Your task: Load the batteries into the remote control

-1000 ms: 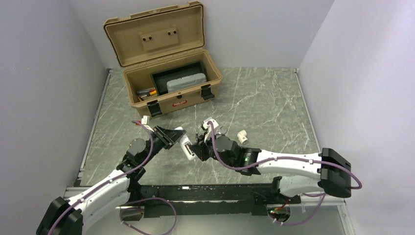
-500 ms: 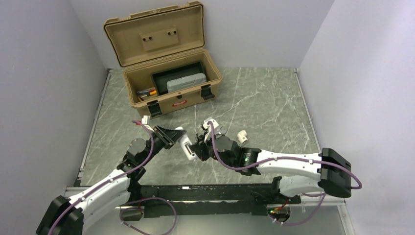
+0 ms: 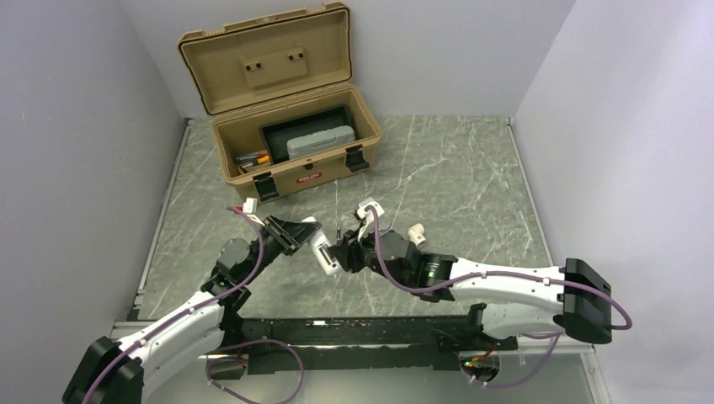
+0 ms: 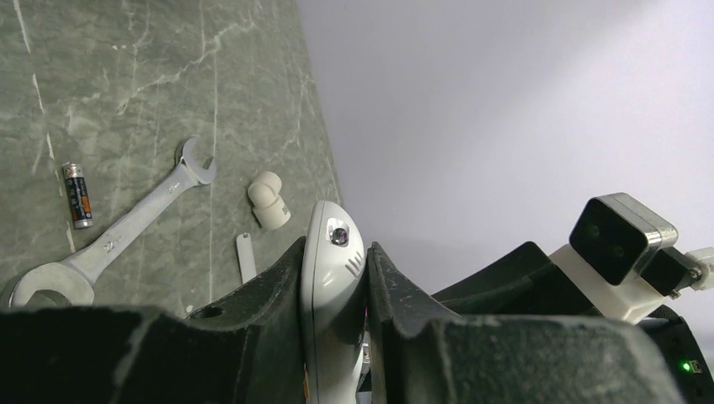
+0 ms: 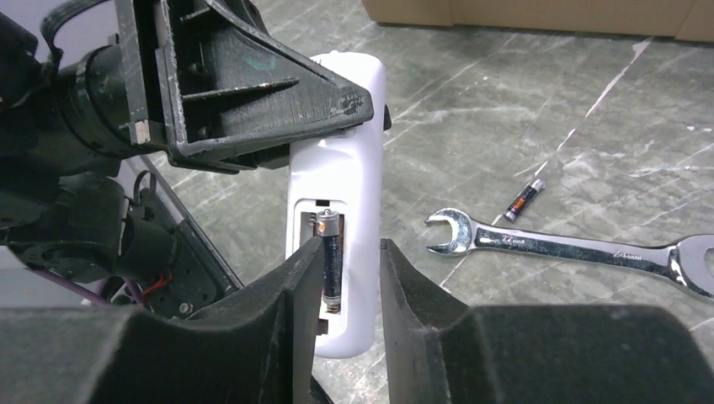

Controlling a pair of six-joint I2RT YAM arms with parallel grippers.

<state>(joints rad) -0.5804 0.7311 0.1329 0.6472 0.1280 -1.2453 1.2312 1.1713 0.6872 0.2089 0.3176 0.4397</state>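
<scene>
- Step in hand, as we judge it: seating the first battery in the remote control (image 5: pixel 358 202). The remote is held up off the table (image 5: pixel 589 101), near the open end of the wrench (image 5: pixel 572 246).
- The left gripper (image 4: pixel 335 252) is clenched on one end of the remote, with the battery bay facing the other arm.
- The right gripper (image 5: pixel 348 250) has its fingers parted wider than the battery (image 5: pixel 330 261), one on each side. We read this as released, not pinching.
- The battery lies lengthwise in one slot of the bay. We cannot tell whether its lower end is fully down against the contact.
- To do it well: back the right gripper straight off the bay so that no finger drags the battery out. If the battery sits proud, press lightly on its middle first.
- The left grip should be firm and level, since a tilt could spill the battery.
- The second battery (image 5: pixel 524 200) lies on the table just beside the wrench's shaft, near its open end. It goes in the empty slot, and we should check the polarity marks first.
</scene>
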